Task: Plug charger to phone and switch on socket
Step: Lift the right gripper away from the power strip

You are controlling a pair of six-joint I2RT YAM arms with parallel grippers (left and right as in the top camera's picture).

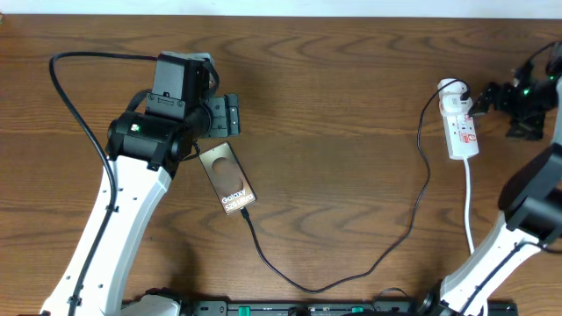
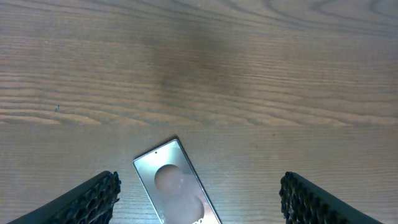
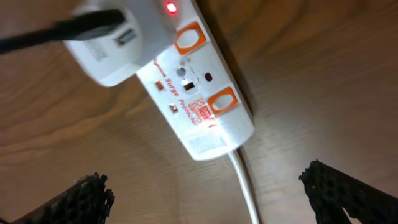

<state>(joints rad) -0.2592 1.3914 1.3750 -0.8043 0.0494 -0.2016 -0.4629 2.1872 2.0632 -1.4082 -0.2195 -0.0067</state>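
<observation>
Apparently the charger [image 1: 378,259] already meets the phone's [image 1: 226,180] lower end at left. The socket [image 1: 461,127] lies far right, its red lamp [image 3: 170,7] glowing. Left jaws hang spread over the phone, right jaws spread over the socket. Any press should land squarely on the orange switch [image 3: 188,38] without shoving the socket.

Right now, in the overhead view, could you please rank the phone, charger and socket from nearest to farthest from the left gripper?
1. phone, just beside the left gripper.
2. charger, running from the phone's far end.
3. socket, across the table on the right.
</observation>
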